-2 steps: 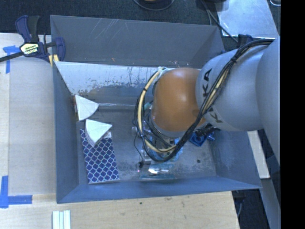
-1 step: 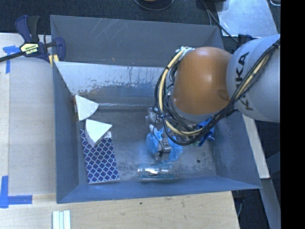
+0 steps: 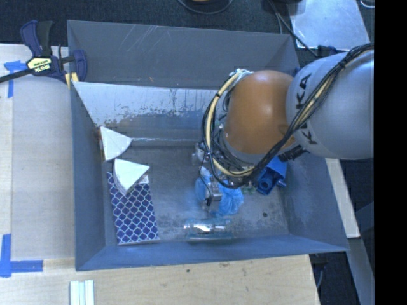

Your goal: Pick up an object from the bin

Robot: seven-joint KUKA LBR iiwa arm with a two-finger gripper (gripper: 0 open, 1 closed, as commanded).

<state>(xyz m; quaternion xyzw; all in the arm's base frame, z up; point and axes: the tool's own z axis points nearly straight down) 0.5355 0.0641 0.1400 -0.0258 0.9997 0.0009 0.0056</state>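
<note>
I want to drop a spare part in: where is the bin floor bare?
The grey metal bin's floor is bare in the middle, between the blue lattice-patterned cloth and the pincer. Crowded around the pincer: a crumpled light-blue bag, a blue plastic piece, a clear wrapper at the front.

The grey metal bin [image 3: 184, 116] is seen as matt, its back wall scuffed and scratched. A smooth gloss is shown by the arm's rounded orange cover [image 3: 257, 113]. The flat blue sheet with white lattice print [image 3: 135, 213] appears matt, whether paper or cloth cannot be told. The crumpled light-blue piece [image 3: 230, 201] resembles thin plastic, and the dark blue block [image 3: 275, 176] smooth hard plastic.
</note>
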